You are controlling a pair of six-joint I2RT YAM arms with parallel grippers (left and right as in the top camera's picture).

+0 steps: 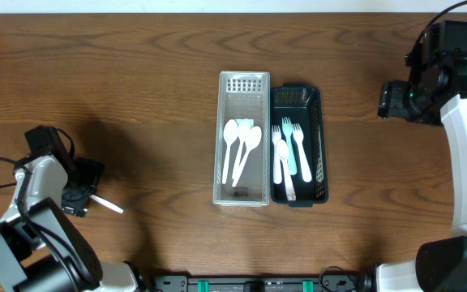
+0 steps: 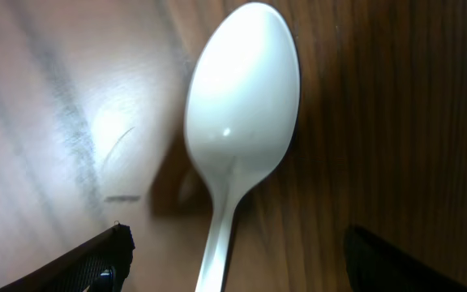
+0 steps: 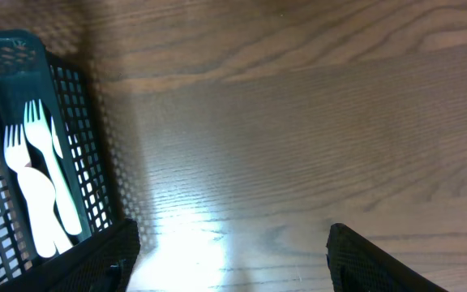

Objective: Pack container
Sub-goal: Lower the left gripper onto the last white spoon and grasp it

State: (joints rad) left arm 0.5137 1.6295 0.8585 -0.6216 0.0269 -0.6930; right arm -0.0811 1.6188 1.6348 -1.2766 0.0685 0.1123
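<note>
Left tool [image 1: 78, 197], from overhead: sits low near the left edge of the bench [image 1: 136, 97], jaws apart, over a loose white spoon [image 1: 108, 204], handle poking out to the right; grips nothing. Well apart, at mid-bench: clear tray [image 1: 220, 138] holding several white spoons [image 1: 242, 146], set right against a dark basket [image 1: 323, 146] on its right side, forks [image 1: 286, 158] lying lengthwise inside, hard to count exactly. Right tool [image 1: 385, 104]: hangs toward the far right, near the dark basket's upper end but apart from it, open and empty. Through the left wrist camera: looks straight down on the white spoon [image 2: 242, 105], lying on the wood with bowl up-frame and handle running down between the two dark fingers [image 2: 96, 264]; stands wide open, bare wood showing on each side of the handle, neither finger touching it as far as can be told. Through the right wrist camera: shows the right tool's fingers [image 3: 96, 259] spread wide over bare wood, nothing between them; catches the dark basket [image 3: 71, 122] at the left edge, two white forks [image 3: 39, 186] side by side inside, tines up-frame.
</note>
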